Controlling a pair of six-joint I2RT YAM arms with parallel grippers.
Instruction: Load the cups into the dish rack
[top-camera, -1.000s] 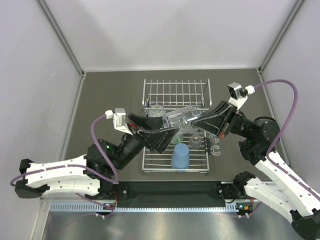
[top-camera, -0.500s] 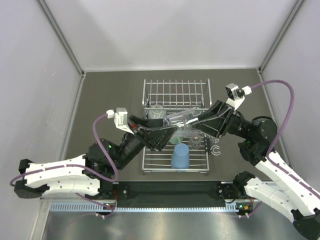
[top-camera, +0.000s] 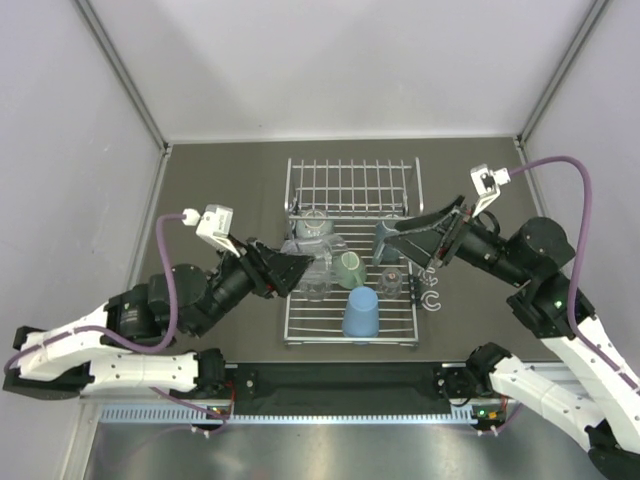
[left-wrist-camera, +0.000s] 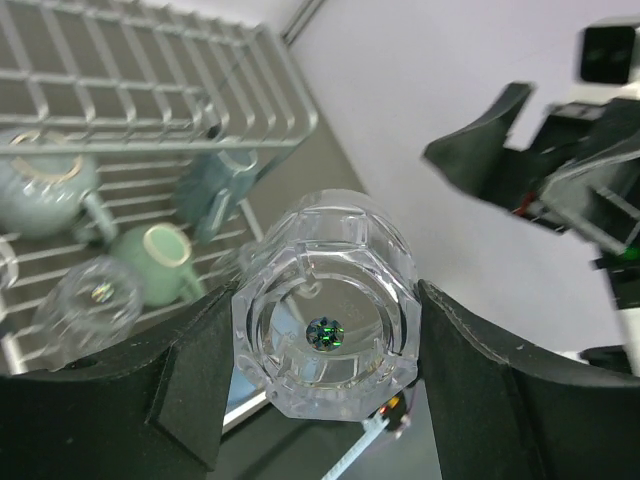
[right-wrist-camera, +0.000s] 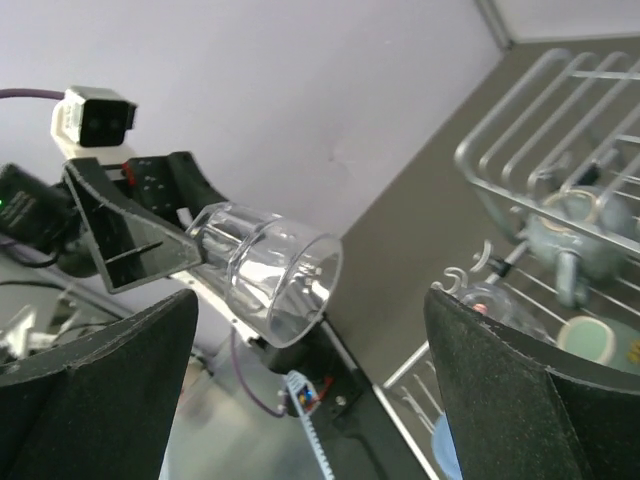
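My left gripper (top-camera: 298, 268) is shut on a clear tumbler (top-camera: 316, 270), which it holds sideways over the left side of the dish rack (top-camera: 350, 180). In the left wrist view the tumbler's base (left-wrist-camera: 325, 335) is clamped between both fingers (left-wrist-camera: 190, 385). My right gripper (top-camera: 408, 240) stands open and empty over the rack's right side; its view shows the held tumbler (right-wrist-camera: 265, 270) well beyond its tips. In the rack are two grey-blue mugs (top-camera: 313, 225) (top-camera: 388, 240), a mint-green mug (top-camera: 349, 270), two clear tumblers (top-camera: 392, 281) and a light-blue tumbler (top-camera: 361, 313).
Two small white C-shaped clips (top-camera: 430, 298) lie just right of the rack. The rack's hinged back panel (top-camera: 352, 165) rises behind the mugs. Grey walls close in the dark table (top-camera: 220, 190) on three sides.
The right gripper opened, let go of the clear tumbler and drew back to the right. The left arm pulled back to the left with the tumbler in its grip.
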